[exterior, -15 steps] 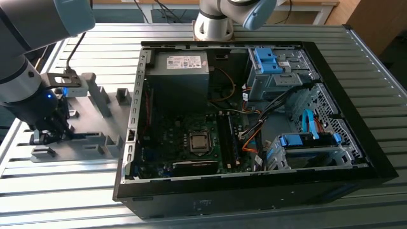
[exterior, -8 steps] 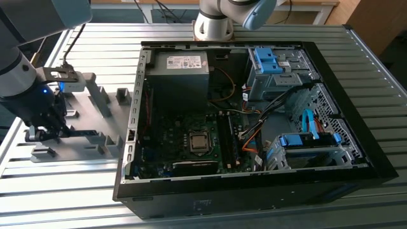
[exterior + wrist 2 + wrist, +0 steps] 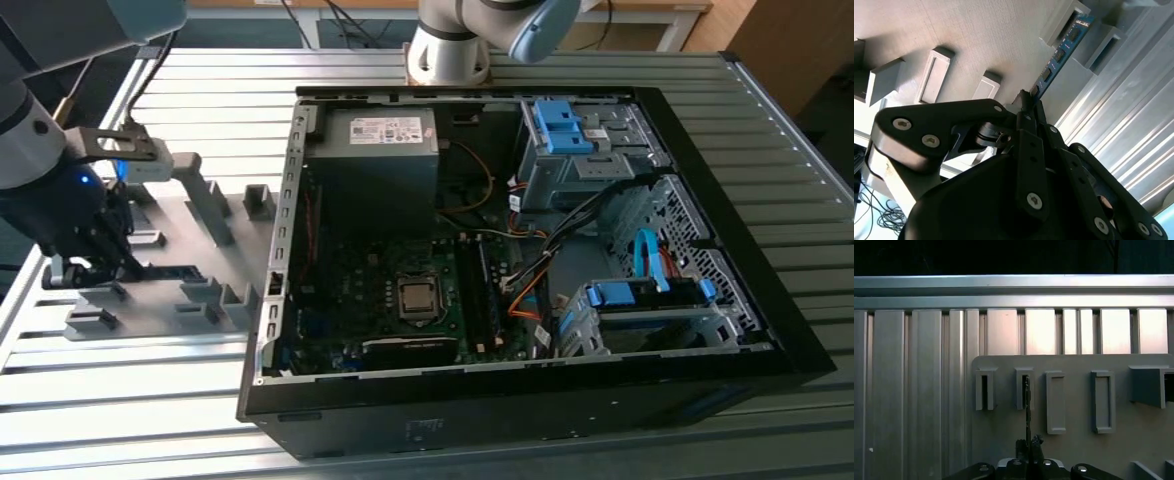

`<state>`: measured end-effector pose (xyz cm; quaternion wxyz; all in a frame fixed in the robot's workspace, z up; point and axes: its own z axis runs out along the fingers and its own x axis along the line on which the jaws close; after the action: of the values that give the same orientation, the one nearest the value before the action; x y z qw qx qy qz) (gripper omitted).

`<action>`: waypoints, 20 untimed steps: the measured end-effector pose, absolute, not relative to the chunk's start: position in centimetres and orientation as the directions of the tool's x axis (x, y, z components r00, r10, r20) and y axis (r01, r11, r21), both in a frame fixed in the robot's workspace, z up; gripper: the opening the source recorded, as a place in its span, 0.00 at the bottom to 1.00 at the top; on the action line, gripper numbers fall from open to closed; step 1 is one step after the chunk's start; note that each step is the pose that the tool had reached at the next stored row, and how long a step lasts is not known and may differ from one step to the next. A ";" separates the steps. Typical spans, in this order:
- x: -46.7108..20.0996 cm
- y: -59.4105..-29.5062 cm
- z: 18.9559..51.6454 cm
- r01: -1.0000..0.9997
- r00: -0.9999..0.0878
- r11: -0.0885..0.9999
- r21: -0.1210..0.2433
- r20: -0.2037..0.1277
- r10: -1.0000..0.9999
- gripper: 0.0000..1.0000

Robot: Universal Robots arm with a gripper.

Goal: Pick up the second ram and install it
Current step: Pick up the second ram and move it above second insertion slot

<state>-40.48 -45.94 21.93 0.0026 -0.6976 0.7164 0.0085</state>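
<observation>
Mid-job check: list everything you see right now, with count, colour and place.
second ram: 1, blue-green, on edge in a holder block
holder blocks: several, grey, on the fixture plate
fixture plate: 1, grey, at the exterior view's left of the case
computer case: 1, black, open, on the table
table: 1, silver, slatted
arm: 1, grey, above the plate
pincer: 1, black, shut on one end of the second ram

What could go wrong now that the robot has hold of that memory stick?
The gripper pinches the second ram near one end only, so it might tilt or slip. Its far end sits in a grey holder block; a crooked pull could jam it. Loose cables crowd the open computer case and might snag.
</observation>
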 end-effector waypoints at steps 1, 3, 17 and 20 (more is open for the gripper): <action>-40.5 -45.9 22.1 -1.000 -0.027 0.026 0.009 -0.016 -1.000 0.14; -40.5 -45.9 22.4 -1.000 -0.027 0.026 0.009 -0.016 -1.000 0.14; -40.5 -45.9 22.8 -1.000 -0.027 0.026 0.009 -0.015 -1.000 0.14; -40.5 -45.9 23.0 -1.000 -0.027 0.026 0.009 -0.016 -1.000 0.14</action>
<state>-40.48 -45.94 23.01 0.0026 -0.6976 0.7164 0.0085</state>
